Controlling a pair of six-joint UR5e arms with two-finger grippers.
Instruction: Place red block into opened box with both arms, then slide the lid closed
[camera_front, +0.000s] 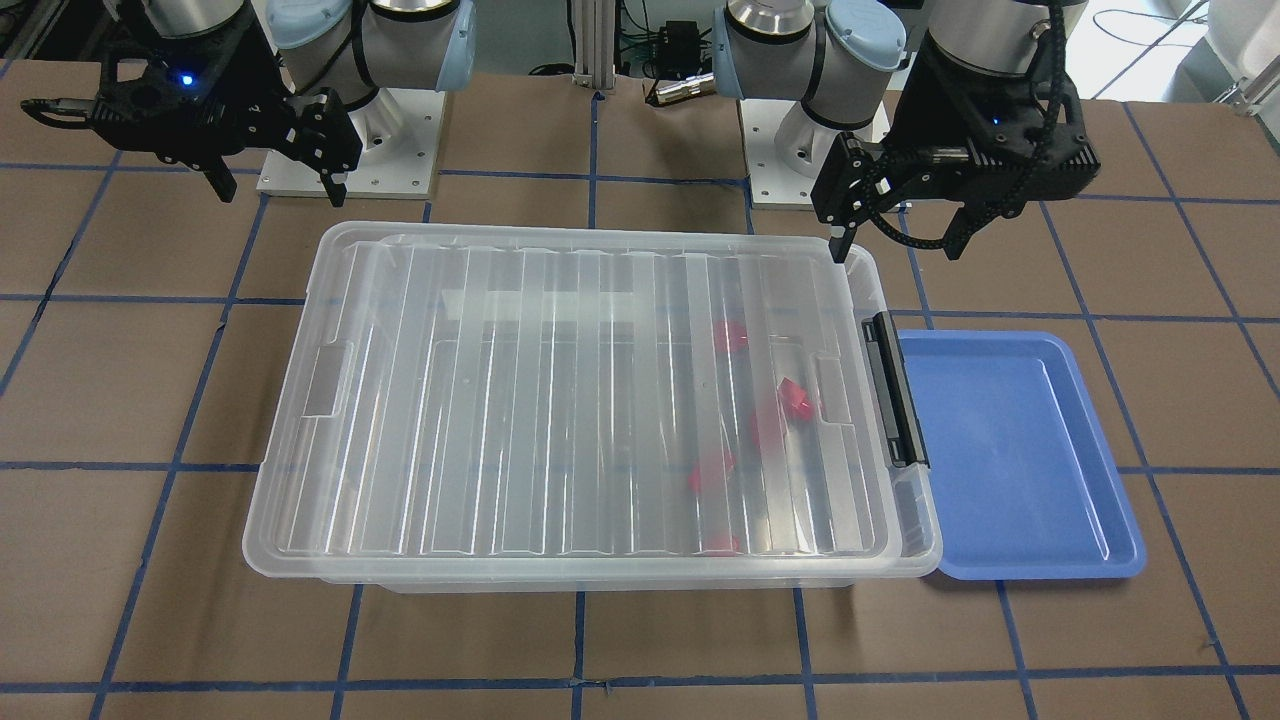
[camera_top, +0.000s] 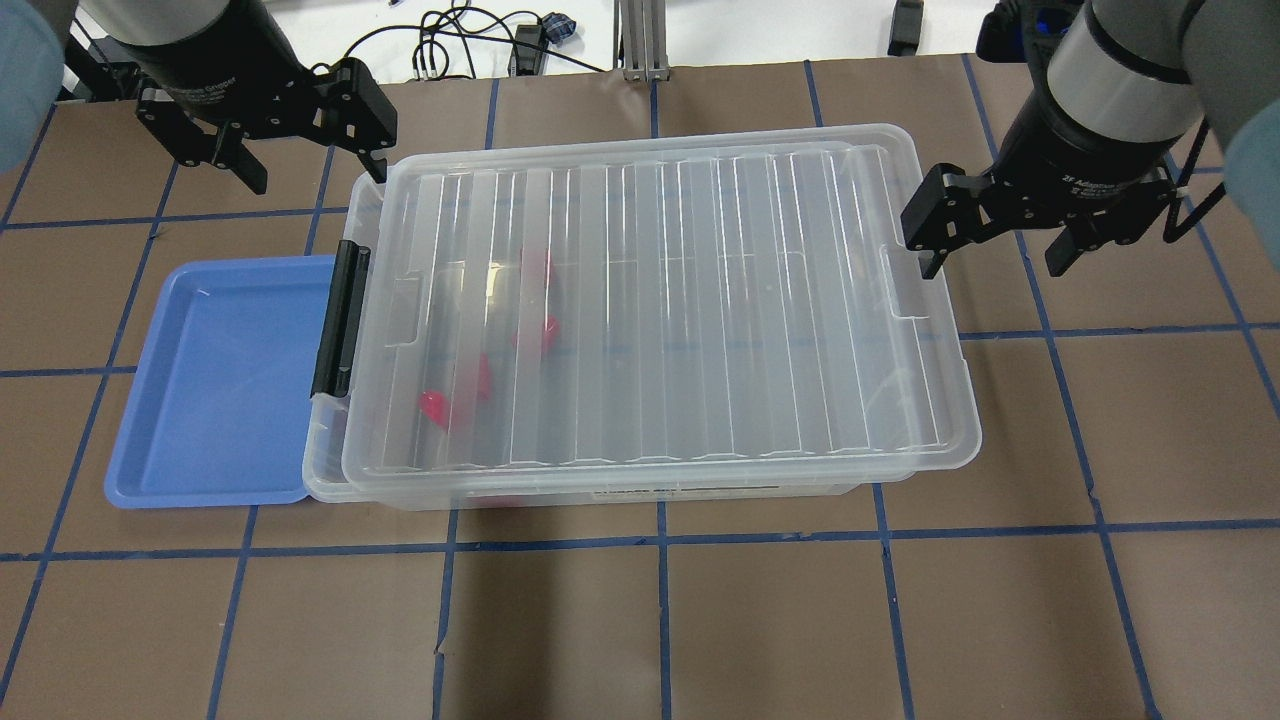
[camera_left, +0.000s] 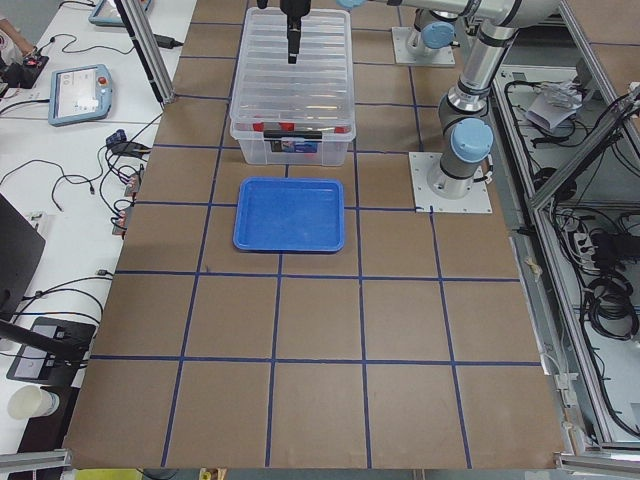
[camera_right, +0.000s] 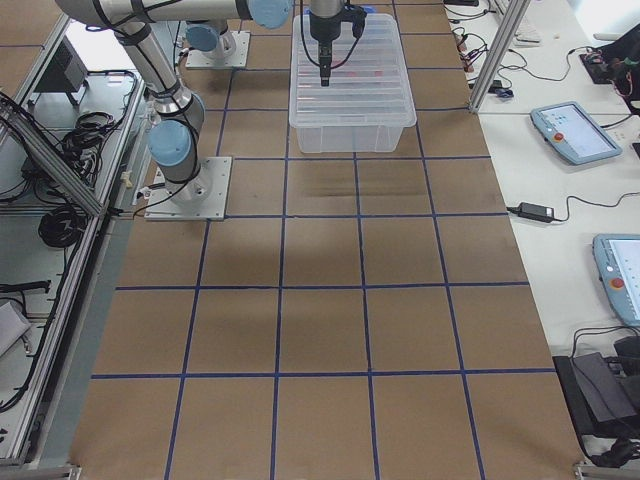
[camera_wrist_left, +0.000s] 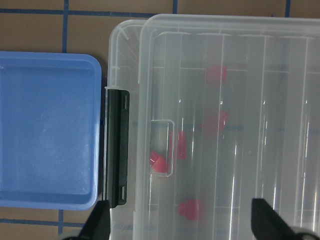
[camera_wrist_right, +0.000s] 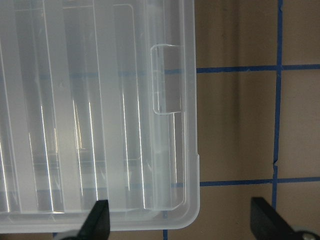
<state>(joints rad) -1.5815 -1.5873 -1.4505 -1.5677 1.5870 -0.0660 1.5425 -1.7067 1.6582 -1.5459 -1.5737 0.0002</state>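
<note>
Overhead exterior, read from the near edge outward: bare brown desk (camera_top: 660, 620) comes first, then the box (camera_top: 320, 470). Its long axis runs across the robot from left to right, with the black latch (camera_top: 338, 320) on the short end at the robot's left. On it lies the lid (camera_top: 700, 300), offset along that axis toward the robot's right. A narrow strip of box rim shows uncovered at the latch end, and the lid's opposite end appears to overhang. Through the clear plastic, five red blocks (camera_top: 436, 406) lie scattered on the box floor in the latch-end half. The placing looks done, and only the last of the closing is left. A blue tray (camera_top: 220, 380) sits just beside the latch end.

Higher up, the left end effector (camera_top: 312, 170) hangs over the latch end and the right end effector (camera_top: 995, 255) over the other short end. Both are well above the lid, fingers spread wide and holding nothing.

The coming move turns on that offset: the lid must travel leftward, toward the latch. The right arm is nearer the overhanging edge and seems best placed to push it. The left could draw the lid in at its small recess (camera_top: 400, 310). Beyond the box, cables (camera_top: 450, 40) trail along the desk's far edge.
</note>
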